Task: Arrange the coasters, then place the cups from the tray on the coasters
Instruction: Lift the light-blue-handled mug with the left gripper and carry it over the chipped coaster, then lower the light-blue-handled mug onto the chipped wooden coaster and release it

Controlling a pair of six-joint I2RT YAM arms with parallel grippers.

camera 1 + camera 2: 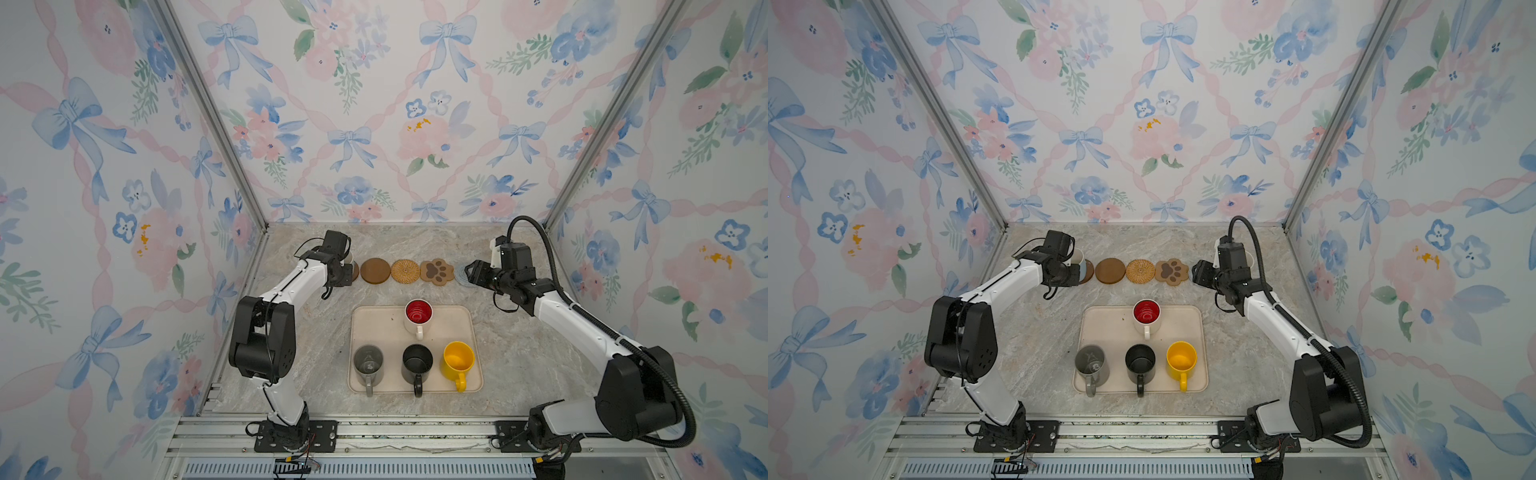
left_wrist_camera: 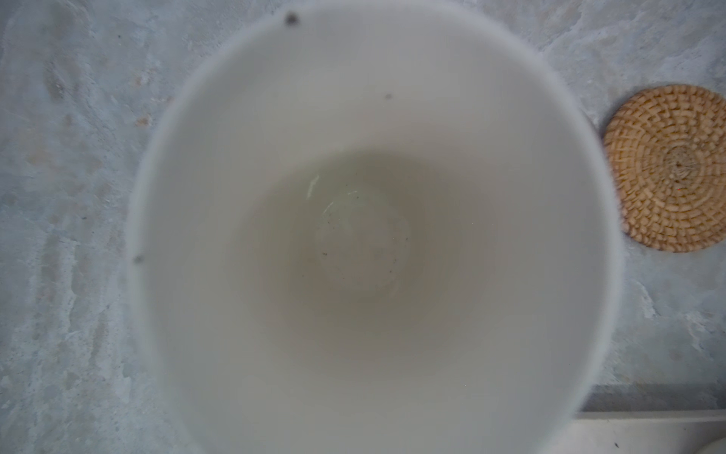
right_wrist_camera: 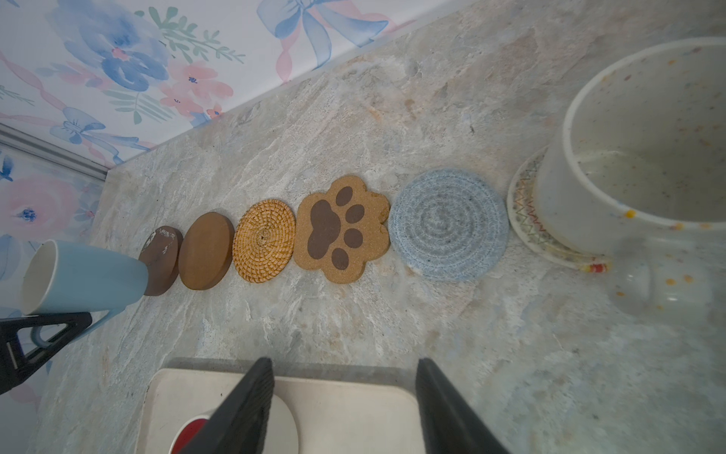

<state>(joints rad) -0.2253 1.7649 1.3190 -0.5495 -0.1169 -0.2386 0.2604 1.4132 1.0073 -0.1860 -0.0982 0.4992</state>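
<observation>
Clock read from a top view, 12 toward the back wall.

- Coasters lie in a row at 12 of the tray (image 1: 374, 328). From 9 to 3: dark brown disc (image 3: 161, 259), brown disc (image 3: 204, 251), rattan round (image 3: 264, 240), paw coaster (image 3: 340, 230), blue-grey round (image 3: 448, 226), cream round (image 3: 526, 220).
- Speckled mug (image 3: 628, 157) sits on the cream round. Four mugs wait on the tray: red-lined (image 1: 417, 316), grey (image 1: 368, 365), black (image 1: 417, 365), yellow (image 1: 458, 360).
- Left gripper (image 3: 55, 328) is clenched on the handle of the light blue mug (image 3: 84, 275), over the dark brown disc at the row's 9 end. We cannot tell whether the base touches.
- Right gripper (image 3: 343, 363) hangs with jaws apart and nothing in them, by the tray's 12 edge.

Step in hand, as we judge it: seating the blue mug.
- Level the base and centre it on the disc, which the mug mostly hides.
- Lower straight down.
- Release only once the base is seated.
- Back off toward 8 along the handle line, so we neither drag the mug nor nudge the brown disc just beside at 3.
</observation>
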